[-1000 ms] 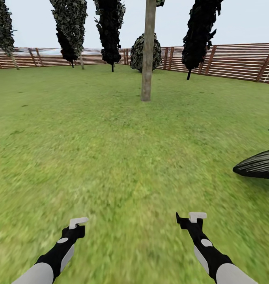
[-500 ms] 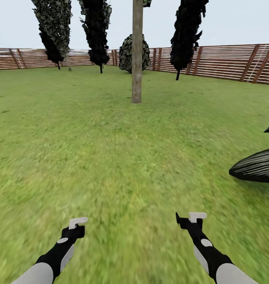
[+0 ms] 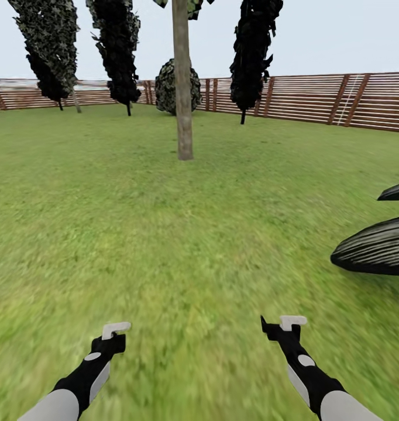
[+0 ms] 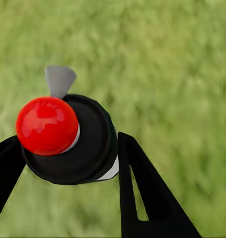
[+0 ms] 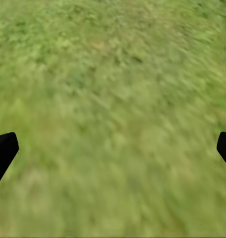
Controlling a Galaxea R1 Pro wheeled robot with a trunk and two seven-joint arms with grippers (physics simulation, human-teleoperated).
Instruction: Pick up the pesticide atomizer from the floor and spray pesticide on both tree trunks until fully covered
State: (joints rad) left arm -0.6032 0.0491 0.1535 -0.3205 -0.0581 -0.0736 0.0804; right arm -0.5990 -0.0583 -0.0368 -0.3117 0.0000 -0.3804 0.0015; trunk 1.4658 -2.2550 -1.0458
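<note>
My left gripper [image 3: 116, 329] hangs low over the grass floor [image 3: 182, 245], near the picture's lower left. In the left wrist view its black fingers [image 4: 142, 188] are shut on a small round black item with a red knob and a grey spout, which I take for the pesticide atomizer [image 4: 47, 125]. Low at the right, my right gripper [image 3: 293, 320] is open, its fingertips [image 5: 3, 151] wide apart over bare grass. One tree trunk [image 3: 183, 88], pale grey-tan, stands ahead on the lawn, left of centre and far beyond both grippers.
A brown slat fence [image 3: 316, 99] closes the far side of the lawn. Thin dark-leaved trees [image 3: 252, 47] and a round bush [image 3: 167, 86] stand before it. A dark ribbed shape [image 3: 378, 248] lies low at the right edge.
The whole picture has shifted: the trunk, trees and fence now sit further left and slightly lower, so the camera has moved. Both arms hold the same pose.
</note>
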